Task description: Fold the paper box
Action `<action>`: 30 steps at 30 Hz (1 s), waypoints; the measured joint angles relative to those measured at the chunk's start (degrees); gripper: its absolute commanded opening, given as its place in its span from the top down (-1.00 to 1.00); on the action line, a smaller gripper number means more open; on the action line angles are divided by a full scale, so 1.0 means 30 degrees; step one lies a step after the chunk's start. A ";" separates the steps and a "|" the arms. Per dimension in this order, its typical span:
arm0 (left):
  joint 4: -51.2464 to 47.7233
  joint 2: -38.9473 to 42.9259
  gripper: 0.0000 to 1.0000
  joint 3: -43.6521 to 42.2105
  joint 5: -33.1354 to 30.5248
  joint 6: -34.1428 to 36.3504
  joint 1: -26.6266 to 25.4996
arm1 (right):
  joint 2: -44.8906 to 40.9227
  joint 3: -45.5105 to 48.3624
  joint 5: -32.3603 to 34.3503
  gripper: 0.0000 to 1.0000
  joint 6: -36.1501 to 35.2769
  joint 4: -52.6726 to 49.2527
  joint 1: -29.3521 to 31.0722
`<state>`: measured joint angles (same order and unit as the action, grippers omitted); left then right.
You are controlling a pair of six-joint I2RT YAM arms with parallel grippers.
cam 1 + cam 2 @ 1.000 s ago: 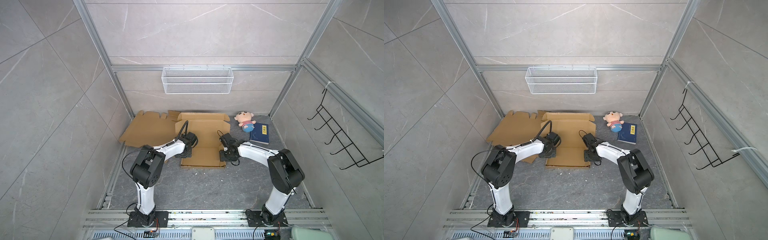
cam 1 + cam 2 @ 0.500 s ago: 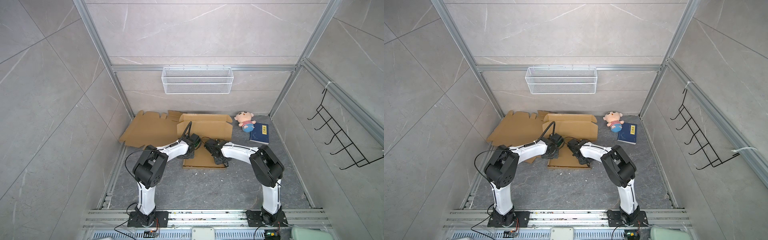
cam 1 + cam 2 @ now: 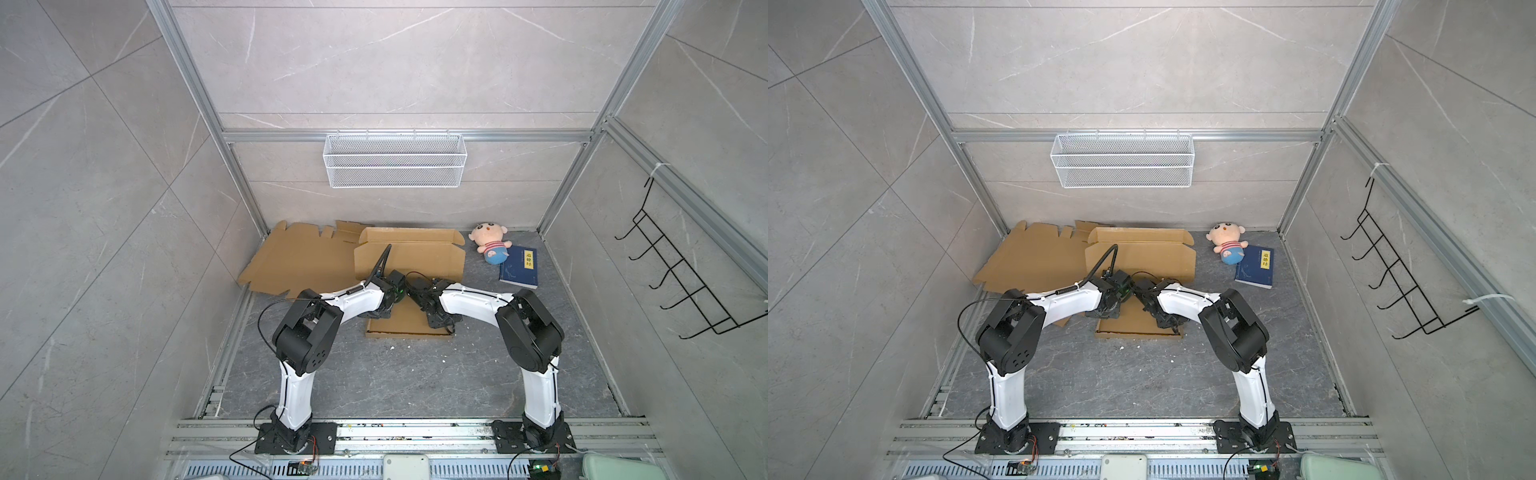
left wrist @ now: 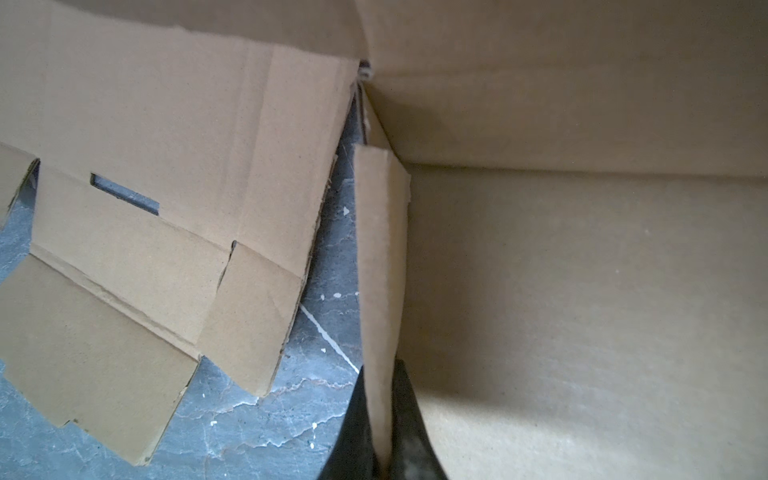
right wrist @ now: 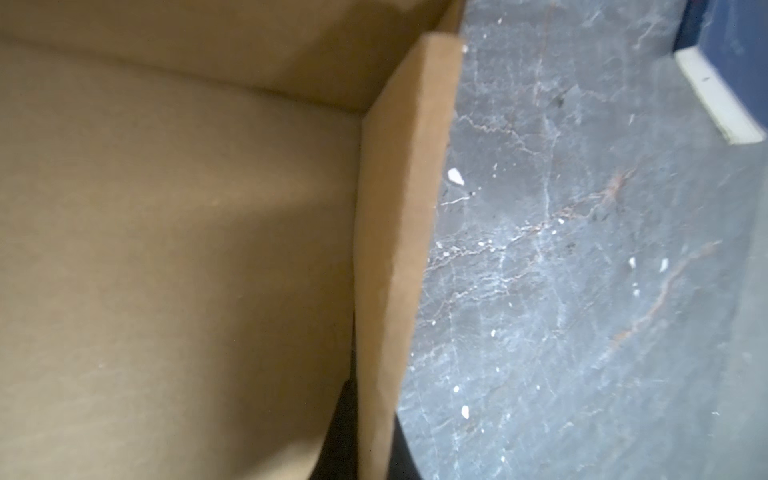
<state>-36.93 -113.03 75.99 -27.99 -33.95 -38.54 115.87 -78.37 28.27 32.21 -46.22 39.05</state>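
Both wrists have swung in over the middle since a second ago, and the right gripper, spread wide then, has closed. Nearest me, the left gripper pinches the left side wall of the paper box, which sits mid-floor between the arms. The right one pinches the right side wall likewise. Both walls stand up off the base, so I'd say the sides are formed. The lid panel behind isn't closed yet. Farther back lie a flat cardboard sheet, a plush doll and a blue book.
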 measured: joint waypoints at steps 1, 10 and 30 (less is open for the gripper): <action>0.0109 0.0095 0.74 -0.0095 0.0066 0.0058 0.0029 | -0.0226 0.0138 -0.0284 0.53 -0.0087 0.0036 -0.0211; 0.0080 0.0313 0.40 -0.0634 0.0991 0.0554 0.0510 | -0.1654 0.0153 -0.1581 0.26 -0.0794 -0.0095 -0.0903; -0.0896 0.2412 0.22 -0.0306 0.1545 0.1319 0.0845 | -0.2506 0.0117 -0.3089 -0.01 -0.1115 -0.0087 -0.1384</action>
<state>-39.62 -105.80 75.07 -23.35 -30.00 -36.01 108.36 -78.02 19.00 28.86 -46.48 34.89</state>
